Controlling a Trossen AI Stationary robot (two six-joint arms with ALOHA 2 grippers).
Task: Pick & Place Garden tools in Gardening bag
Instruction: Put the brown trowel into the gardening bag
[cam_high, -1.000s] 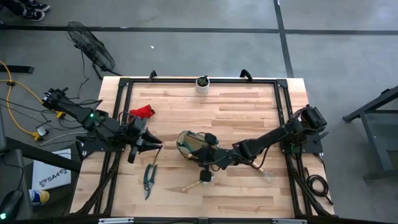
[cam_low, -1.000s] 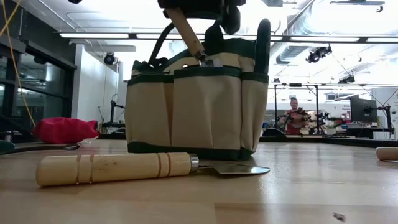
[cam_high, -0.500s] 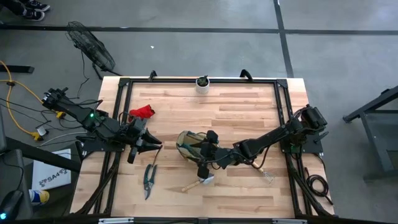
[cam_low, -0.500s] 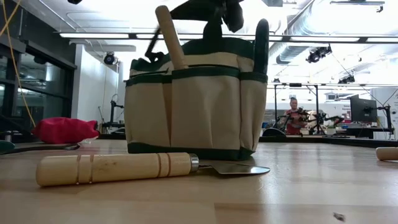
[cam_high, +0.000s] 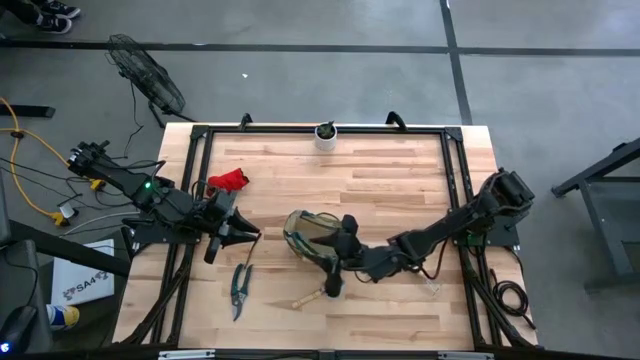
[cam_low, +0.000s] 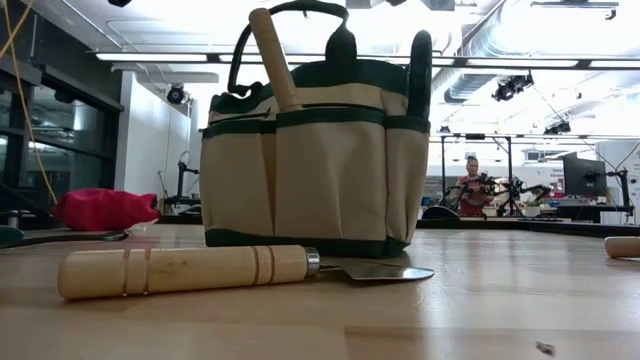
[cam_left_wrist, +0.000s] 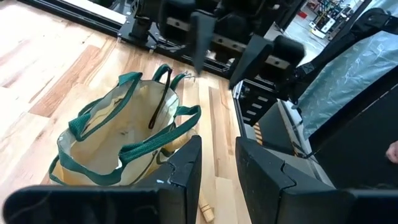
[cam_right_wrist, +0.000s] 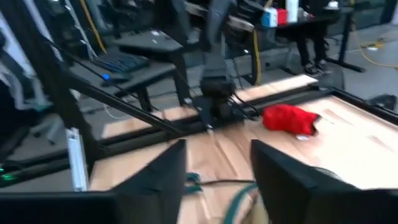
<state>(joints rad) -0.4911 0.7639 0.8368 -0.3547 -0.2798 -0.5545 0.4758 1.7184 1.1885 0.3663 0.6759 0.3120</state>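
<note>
We see one wooden handle standing in the gardening bag (cam_high: 308, 232) mid-desk. Our right tool (cam_high: 337, 268), beside the bag, stands open and empty. Our left tool (cam_high: 243, 233) waits apart, jaws slightly parted, empty. The trowel (cam_low: 210, 270) looks rigid and light; grip mid-handle. The pruning shears (cam_high: 240, 289) may slip; grip the handles.

From above, we saw the gardening bag (cam_high: 308, 233) standing mid-desk (cam_high: 380, 170), the right pincer (cam_high: 340, 255) just beside its rim. The left pincer (cam_high: 248, 232) waited near the desk's left edge. Pruning shears (cam_high: 239, 289) lay below it, a red item (cam_high: 229, 180) above, and a white pot (cam_high: 326, 134) at the far edge.
</note>
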